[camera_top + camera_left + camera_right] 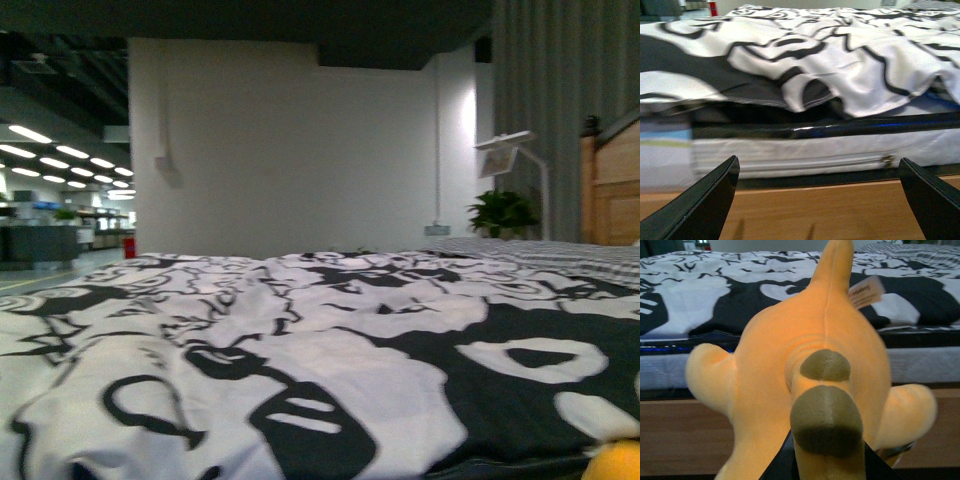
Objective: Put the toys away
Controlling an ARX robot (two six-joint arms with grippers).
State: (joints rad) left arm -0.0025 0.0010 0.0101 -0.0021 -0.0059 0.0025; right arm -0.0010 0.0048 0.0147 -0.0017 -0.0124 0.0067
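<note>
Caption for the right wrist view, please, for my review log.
Close-up of the orange plush toy, tag showing, in front of a bed with a black-and-white patterned cover.

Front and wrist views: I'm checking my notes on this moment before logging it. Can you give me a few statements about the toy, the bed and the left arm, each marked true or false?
1. The left gripper has its fingers spread with nothing between them. True.
2. The plush toy is blue. False: it is orange-yellow.
3. The bed cover is patterned in black and white. True.
4. In the front view the plush toy lies in the middle of the bed cover. False: only a bit of it shows at the lower right corner.
5. A tag shows on the plush toy. True.
</note>
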